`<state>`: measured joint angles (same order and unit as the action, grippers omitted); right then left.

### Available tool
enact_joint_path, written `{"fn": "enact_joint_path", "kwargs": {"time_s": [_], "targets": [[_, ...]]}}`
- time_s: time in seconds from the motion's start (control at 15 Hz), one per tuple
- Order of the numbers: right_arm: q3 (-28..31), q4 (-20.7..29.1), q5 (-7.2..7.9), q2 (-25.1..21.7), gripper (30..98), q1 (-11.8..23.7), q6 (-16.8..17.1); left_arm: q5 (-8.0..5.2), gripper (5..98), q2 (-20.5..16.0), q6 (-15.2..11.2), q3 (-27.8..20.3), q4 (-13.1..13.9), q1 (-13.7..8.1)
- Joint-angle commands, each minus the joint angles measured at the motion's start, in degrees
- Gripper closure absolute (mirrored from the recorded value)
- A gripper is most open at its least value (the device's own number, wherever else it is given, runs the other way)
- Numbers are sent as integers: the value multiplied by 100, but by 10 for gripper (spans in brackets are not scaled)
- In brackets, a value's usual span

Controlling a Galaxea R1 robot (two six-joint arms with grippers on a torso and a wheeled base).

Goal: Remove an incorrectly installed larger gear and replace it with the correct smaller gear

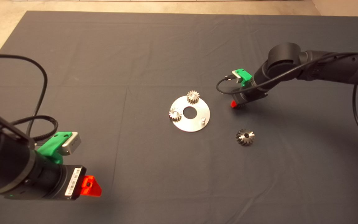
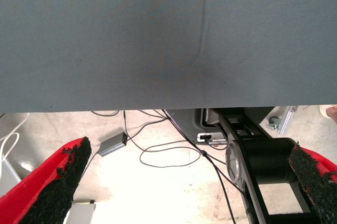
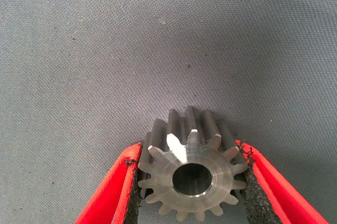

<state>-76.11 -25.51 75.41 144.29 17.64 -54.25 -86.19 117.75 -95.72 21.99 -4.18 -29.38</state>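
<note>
Gripping small gear (image 3: 190, 182) between pads, right claw (image 1: 236, 105) sits low over worktop. Plate (image 1: 197, 123) lies just beside claw, toward left arm; bare peg (image 1: 203, 119) on its near edge. Large gear (image 1: 245, 137) off plate, nearby. Left claw (image 2: 184, 182) parked wide, far off; right arm nearer.

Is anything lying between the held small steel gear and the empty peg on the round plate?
Nothing visible: bare mat separates the right gripper, shut on the small grey steel gear, from the free peg on the round metal plate.
</note>
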Motion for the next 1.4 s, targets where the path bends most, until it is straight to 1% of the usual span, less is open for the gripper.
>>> {"fn": "enact_joint_path", "kwargs": {"time_s": [0.0, 0.33, 0.47, 0.53, 0.6, 0.67, 0.8, 0.87, 1.0, 1.13, 1.33], "targets": [[18, -129, -9, -1, 852, 117, 11, -30, 59, -10, -26, -83, 111, -24], [36, -129, 0, -10, 867, 135, 11, -30, 59, -19, -26, -83, 111, -24], [73, -120, 45, 0, 868, 153, -7, -30, 59, -12, -26, -83, 111, -24], [235, -112, 78, -1, 869, 187, -16, -30, 59, -18, -34, -83, 111, -24], [514, -114, 153, -8, 870, 326, -44, -30, 59, -10, -29, -83, 111, -24], [645, -112, 260, 25, 875, 570, -62, -30, 59, -10, -34, -83, 111, -24], [691, -107, 417, 74, 876, 718, -86, -30, 59, -10, -34, -83, 111, -24], [770, -85, 490, 78, 877, 861, -86, -30, 59, -10, -34, -79, 111, -24], [1008, -76, 615, 87, 877, 949, -103, -30, 59, -10, -34, -80, 111, -24], [1099, -41, 624, 192, 879, 987, -104, -30, 59, -10, -34, -74, 111, -24], [1091, 126, 844, 562, 878, 979, -104, -30, 59, -10, -34, -74, 111, -24]]}}
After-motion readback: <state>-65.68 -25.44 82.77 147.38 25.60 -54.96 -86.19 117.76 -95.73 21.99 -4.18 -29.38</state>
